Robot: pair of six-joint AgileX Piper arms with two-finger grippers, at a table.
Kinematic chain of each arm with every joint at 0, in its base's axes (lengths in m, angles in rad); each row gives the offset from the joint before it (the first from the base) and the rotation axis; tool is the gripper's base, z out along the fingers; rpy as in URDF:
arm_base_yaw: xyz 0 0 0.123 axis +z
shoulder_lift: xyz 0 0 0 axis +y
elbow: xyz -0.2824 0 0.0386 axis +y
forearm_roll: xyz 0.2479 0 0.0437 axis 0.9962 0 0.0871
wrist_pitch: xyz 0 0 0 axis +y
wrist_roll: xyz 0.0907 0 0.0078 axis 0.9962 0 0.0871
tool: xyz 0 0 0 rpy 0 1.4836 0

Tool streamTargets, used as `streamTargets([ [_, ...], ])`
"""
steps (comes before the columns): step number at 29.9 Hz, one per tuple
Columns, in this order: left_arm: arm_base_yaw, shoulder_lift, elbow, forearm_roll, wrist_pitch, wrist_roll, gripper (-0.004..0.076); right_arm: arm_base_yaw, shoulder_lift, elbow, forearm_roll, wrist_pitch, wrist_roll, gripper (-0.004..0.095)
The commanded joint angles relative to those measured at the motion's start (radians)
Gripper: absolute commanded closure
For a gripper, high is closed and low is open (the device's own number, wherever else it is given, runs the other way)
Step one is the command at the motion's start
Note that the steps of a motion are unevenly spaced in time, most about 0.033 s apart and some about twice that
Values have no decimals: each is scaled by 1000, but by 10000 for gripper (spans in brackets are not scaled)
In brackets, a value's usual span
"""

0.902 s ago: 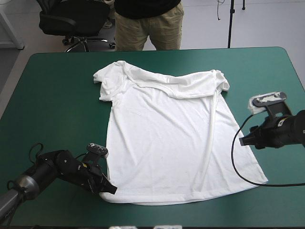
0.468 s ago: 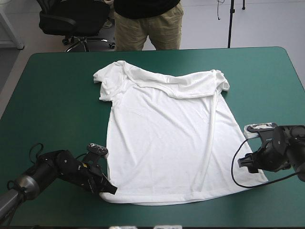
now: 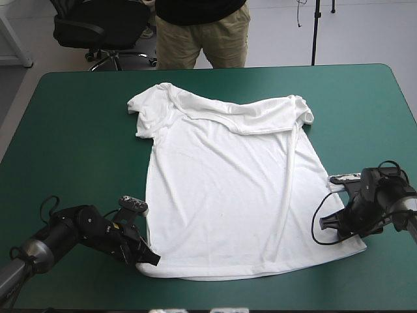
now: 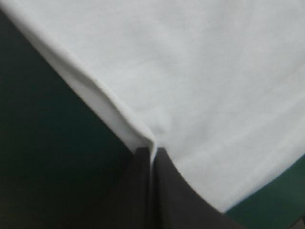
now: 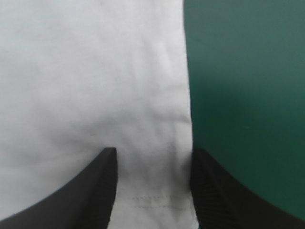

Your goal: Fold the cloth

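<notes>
The white T-shirt (image 3: 228,189) lies spread flat on the teal-green table, collar end toward the far edge, hem toward the near edge. My left gripper (image 3: 151,259) is at the hem's near left corner, shut on the T-shirt; the wrist view shows a fold of white cloth (image 4: 157,95) pinched between the fingers (image 4: 151,151). My right gripper (image 3: 331,223) is low at the hem's near right corner. Its black fingers (image 5: 104,176) stand open over the T-shirt's edge (image 5: 95,86), with the stitched hem between them.
Teal-green cover (image 3: 78,130) shows bare to the left and right of the shirt. In the right wrist view the cover (image 5: 248,71) borders the cloth's side edge. A person stands beyond the far edge.
My right gripper has come down and toward the near edge, from beside the shirt's right side to its near right corner. The left gripper and the shirt have stayed put.
</notes>
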Motion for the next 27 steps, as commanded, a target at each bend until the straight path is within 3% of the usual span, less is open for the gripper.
streamTargets([
  [1, -8, 3, 0, -10, 10, -1, 741, -7, -19, -21, -11, 18, -10, 560],
  [8, -6, 3, 0, 19, 2, -10, 741, -7, -19, -21, -11, 46, -32, 924],
  [15, -6, -5, -4, 51, -18, -20, 741, -7, -22, -21, 75, 15, -109, 925],
  [19, -6, -65, -65, 162, 2, -123, 741, -7, -98, -29, 140, -9, -159, 925],
  [27, -6, -191, -378, 502, 122, -300, 741, -7, -330, -173, 307, -14, -265, 925],
])
